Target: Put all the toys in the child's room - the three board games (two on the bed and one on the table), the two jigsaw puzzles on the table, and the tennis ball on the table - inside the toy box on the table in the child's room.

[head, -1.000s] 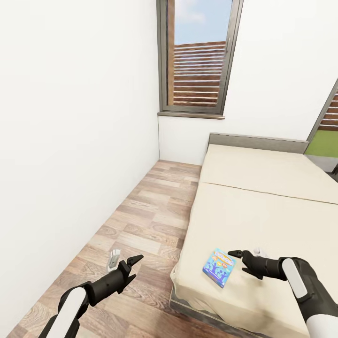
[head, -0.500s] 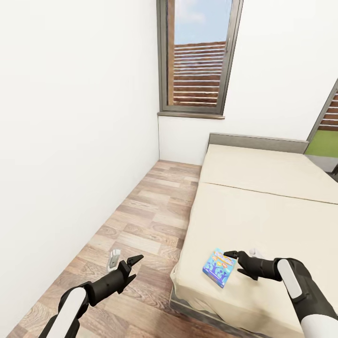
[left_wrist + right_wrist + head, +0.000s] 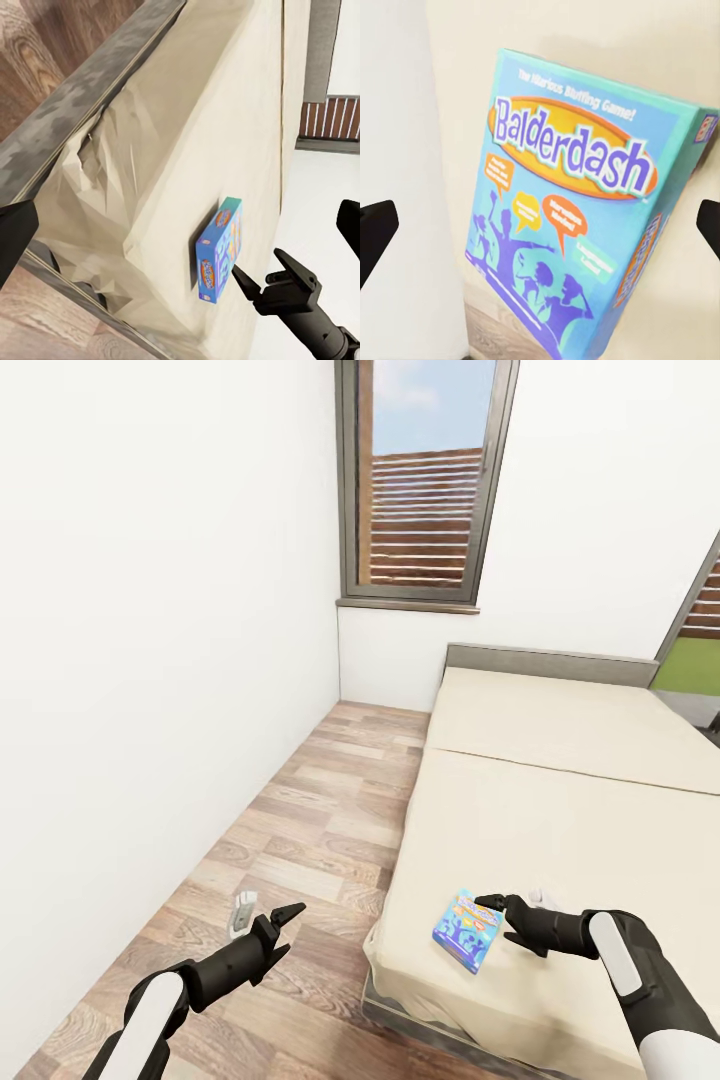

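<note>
A small blue board game [image 3: 466, 931], its lid printed "Balderdash" [image 3: 577, 217], lies flat on the beige bed [image 3: 560, 800] near the front left corner. My right gripper [image 3: 497, 921] is open just to the right of the box, its upper fingertip at the box's far right edge. In the left wrist view the blue box [image 3: 219, 250] sits on the mattress with the right gripper [image 3: 259, 268] beside it. My left gripper [image 3: 290, 928] hangs open and empty over the wood floor, left of the bed.
A white wall runs along the left and a window [image 3: 425, 480] stands at the far end. A strip of plank floor [image 3: 320, 810] lies between wall and bed. A small white part of my left gripper shows against the floor.
My right gripper has hardly moved, its fingertip still at the blue box's edge. The left arm and the box have not moved.
</note>
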Tool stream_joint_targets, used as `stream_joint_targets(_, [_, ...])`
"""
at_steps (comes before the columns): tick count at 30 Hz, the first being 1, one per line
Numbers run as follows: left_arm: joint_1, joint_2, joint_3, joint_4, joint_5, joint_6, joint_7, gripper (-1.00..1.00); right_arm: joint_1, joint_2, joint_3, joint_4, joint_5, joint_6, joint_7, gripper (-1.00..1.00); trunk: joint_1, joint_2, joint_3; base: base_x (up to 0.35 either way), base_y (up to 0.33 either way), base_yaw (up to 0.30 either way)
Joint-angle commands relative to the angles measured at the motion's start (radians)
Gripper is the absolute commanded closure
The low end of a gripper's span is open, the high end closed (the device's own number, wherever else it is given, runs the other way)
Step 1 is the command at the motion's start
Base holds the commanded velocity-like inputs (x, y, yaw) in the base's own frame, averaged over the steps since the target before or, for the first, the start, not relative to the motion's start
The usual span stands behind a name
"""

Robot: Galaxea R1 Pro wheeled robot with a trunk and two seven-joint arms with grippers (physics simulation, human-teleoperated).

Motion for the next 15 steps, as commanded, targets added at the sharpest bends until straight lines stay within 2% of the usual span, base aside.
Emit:
stream_joint_targets(1, [-0.001, 0.000, 0.002, 0.000, -0.003, 0.005, -0.004, -1.00, -0.001, 0.000, -0.002, 0.000, 0.010, 0.004, 0.010, -1.00, 0.000, 0.000, -0.001, 0.000, 0.000, 0.019])
stream_joint_targets(15, [-0.001, 0.000, 0.002, 0.000, -0.003, 0.004, -0.004, -1.00, -0.001, 0.001, -0.003, 0.001, 0.009, 0.004, 0.009, -1.00, 0.000, 0.000, -0.001, 0.000, 0.000, 0.008])
